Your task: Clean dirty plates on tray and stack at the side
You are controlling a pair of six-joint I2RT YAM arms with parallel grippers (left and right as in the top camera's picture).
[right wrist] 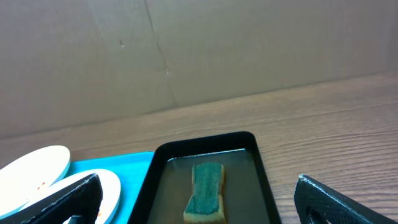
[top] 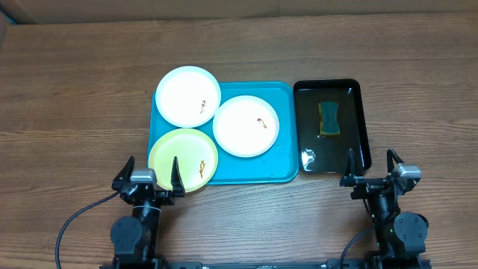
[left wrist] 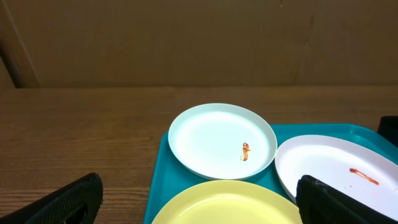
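1. Table [top: 75,90] — wood, visible grain, matt.
2. Tray [top: 284,161], ahead of the jaws of the left gripper [top: 152,163]: smooth turquoise plastic, faint sheen.
3. Plates [top: 179,90] on it: smooth, dull-looking.
4. Black tray [top: 351,101], ahead of the jaws of the right gripper [top: 370,158] — glossy, with bright glints.
5. Sponge [top: 328,119] inside: rough green face, foamy yellow body.

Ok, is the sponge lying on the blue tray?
No, the sponge lies in the black tray, which sits beside the blue tray.
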